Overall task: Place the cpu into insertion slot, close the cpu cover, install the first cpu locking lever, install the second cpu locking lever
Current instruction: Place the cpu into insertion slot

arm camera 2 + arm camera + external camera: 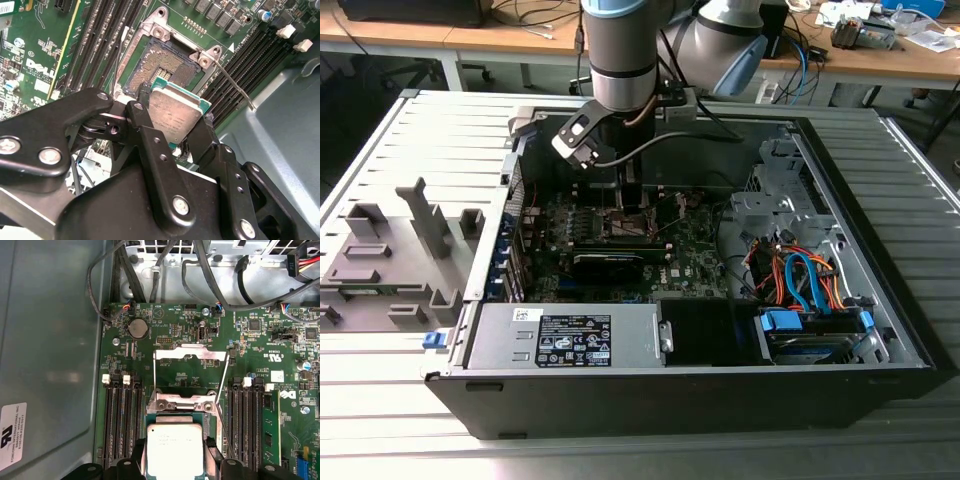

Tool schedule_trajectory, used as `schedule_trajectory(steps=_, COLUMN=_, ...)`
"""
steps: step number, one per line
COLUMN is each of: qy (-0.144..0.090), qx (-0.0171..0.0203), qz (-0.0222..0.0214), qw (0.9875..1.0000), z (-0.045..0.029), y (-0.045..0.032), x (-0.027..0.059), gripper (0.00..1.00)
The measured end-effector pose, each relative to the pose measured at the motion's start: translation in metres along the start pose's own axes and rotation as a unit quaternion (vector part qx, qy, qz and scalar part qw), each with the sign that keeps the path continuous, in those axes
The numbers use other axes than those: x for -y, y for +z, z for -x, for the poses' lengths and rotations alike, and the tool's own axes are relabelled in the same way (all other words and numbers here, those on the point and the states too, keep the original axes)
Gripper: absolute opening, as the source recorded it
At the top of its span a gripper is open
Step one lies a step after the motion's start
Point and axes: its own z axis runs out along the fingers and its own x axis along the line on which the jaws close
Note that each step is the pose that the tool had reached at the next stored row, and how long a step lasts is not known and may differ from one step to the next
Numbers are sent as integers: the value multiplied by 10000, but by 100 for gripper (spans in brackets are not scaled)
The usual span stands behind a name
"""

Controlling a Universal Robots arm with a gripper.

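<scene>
Noted black end effector (174, 122) clamped on the small flat square cpu (176, 115) with the plain silver-grey metal top. Counted one black finger (145, 130) pressed to each of two opposite chip edges. Confirmed the same grip in the first wrist view: end effector (175, 462) shut around cpu (175, 449), metal top facing the camera.

Found the square insertion slot (159, 67), silver metal rim around a dark brownish centre, directly under and just past the fingertips. Judged the cpu raised over the slot's nearer edge and not seated, with most of the brownish field bare beyond the chip.

Spotted the thin silver frame-shaped cpu cover (190, 354) swung open on the far side of the slot from the end effector, clear of the chip. Marked a thin silver wire lever (234, 84) angling out from a slot corner, beside the fingers.

From the exterior view, placed the end effector (632, 208) down inside the open black computer case (720, 400) on the grey ribbed bench (420, 130), over the green motherboard (690, 255), with the long black graphics card (610, 262) just beside it.
</scene>
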Motion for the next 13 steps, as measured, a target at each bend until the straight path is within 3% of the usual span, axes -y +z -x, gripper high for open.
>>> schedule_trajectory(steps=13, qy=0, qx=1, qz=0, qw=10000, z=-2, y=30, x=40, gripper=54)
